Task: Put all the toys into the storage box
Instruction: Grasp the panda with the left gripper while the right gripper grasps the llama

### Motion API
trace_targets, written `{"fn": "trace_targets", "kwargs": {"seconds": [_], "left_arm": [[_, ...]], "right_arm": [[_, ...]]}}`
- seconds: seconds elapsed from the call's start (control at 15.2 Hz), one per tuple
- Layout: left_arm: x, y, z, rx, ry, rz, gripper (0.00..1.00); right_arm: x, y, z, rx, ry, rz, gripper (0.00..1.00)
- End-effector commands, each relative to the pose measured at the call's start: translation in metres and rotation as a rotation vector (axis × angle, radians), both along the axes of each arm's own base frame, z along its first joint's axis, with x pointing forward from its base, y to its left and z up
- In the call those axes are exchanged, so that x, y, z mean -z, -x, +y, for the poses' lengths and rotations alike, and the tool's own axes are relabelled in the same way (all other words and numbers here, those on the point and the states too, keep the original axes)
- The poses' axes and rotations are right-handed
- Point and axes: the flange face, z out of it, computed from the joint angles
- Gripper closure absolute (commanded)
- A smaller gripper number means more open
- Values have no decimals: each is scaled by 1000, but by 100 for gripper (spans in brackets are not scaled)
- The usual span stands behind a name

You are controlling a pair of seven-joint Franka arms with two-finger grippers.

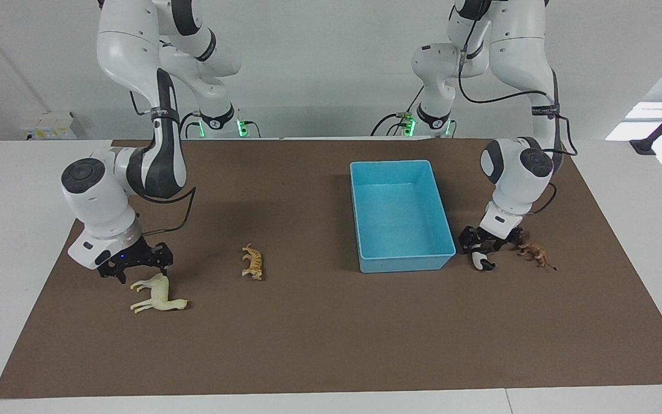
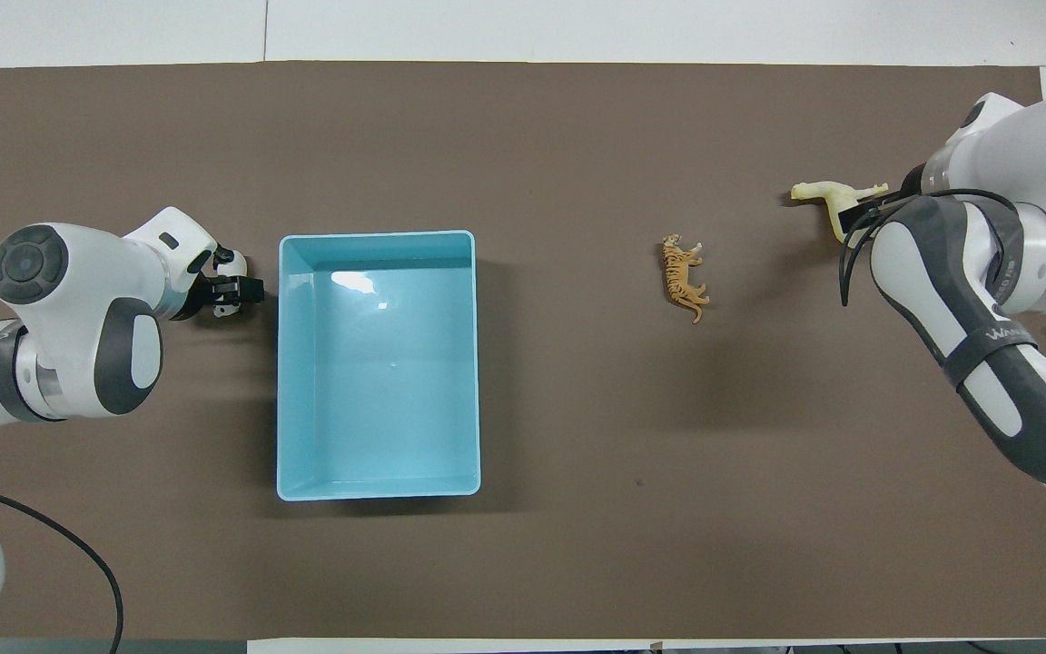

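The light-blue storage box [image 1: 405, 261] stands empty on the brown mat; it also shows in the overhead view [image 2: 287, 363]. My left gripper [image 1: 483, 250] is low over the black-and-white panda [image 1: 483, 264], beside the box toward the left arm's end. The brown lion [image 1: 533, 251] lies next to it on the mat. My right gripper [image 1: 141, 270] is open, just above the rear of the cream camel [image 1: 158, 298], which lies on its side. The orange tiger [image 1: 252, 261] lies between the camel and the box. In the overhead view the lion is hidden under my left arm.
A brown mat [image 1: 331, 345] covers the white table. In the overhead view the tiger [image 2: 685, 277] and the camel [image 2: 836, 193] lie toward the right arm's end, and the left gripper [image 2: 231, 286] sits against the box's outer wall.
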Motion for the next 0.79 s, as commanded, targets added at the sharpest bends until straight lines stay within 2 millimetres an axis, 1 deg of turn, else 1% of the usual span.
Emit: {"fn": "trace_targets", "kwargs": {"seconds": [0.0,0.07,0.13,0.26,0.46,0.66,0.73], "left_arm": [[-8,-8,-3,-20,5,-33,0],[-9,-8,-5,-26,7,-35,5],[-9,-8,-6,-32,8,-35,11],[-6,-9,-6,-31,7,-32,18],[-3,-8,-5,-32,7,-28,19],[-3,-10,-6,-32,7,-35,19],[-3,-10,-6,-32,8,-37,19]], "right_arm": [[14,-16,1,-50,3,2,0],[20,-17,0,-62,5,9,0],[24,-18,0,-81,7,10,0],[29,-20,0,-104,12,5,0],[36,-21,2,-108,14,-4,0],[35,-22,4,-107,10,-15,0],[35,-23,13,-118,9,-15,0]]}}
